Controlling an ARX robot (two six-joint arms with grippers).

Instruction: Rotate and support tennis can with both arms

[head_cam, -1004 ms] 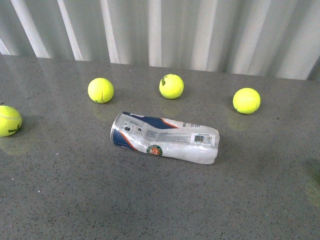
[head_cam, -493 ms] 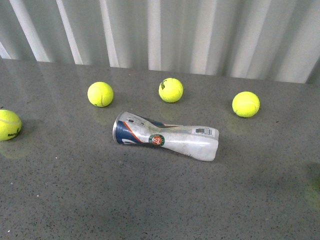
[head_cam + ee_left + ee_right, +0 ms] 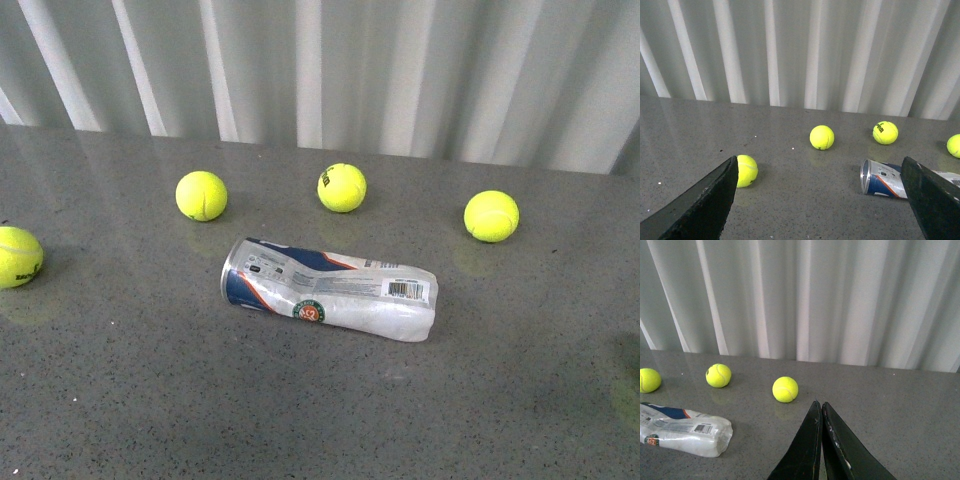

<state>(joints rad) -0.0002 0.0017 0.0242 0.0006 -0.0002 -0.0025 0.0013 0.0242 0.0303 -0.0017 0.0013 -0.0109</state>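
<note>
- Claws come nearest. The left claw (image 3: 818, 161) is spread wide, with only bare tabletop (image 3: 790, 210) between its fingers. The right claw (image 3: 820, 404) is pinched narrow, its fingers pressed together on nothing.
- Neither claw reaches into the front view, so both look to be well short of the work.
- Ahead of both claws, the tennis can (image 3: 330, 288) lies on its side on the tabletop, apart from either claw. It sits toward the inner side of each.
- Its silver-rimmed end faces the left claw's side, and its crumpled clear end faces the right claw's side.
- The leftmost ball (image 3: 12, 256) rests about level with the can, out on the left claw's outer side.
- Three more tennis balls (image 3: 342, 187) sit in a loose row beyond the can, none touching it.
- Farthest from both claws, a pale ribbed wall (image 3: 400, 70) closes off the tabletop.
- As a judgement, the task has barely begun: nothing is gripped and the can is not upright.
- What remains is to open the right claw, bring both claws to the can, turn it, and brace it from two sides.
</note>
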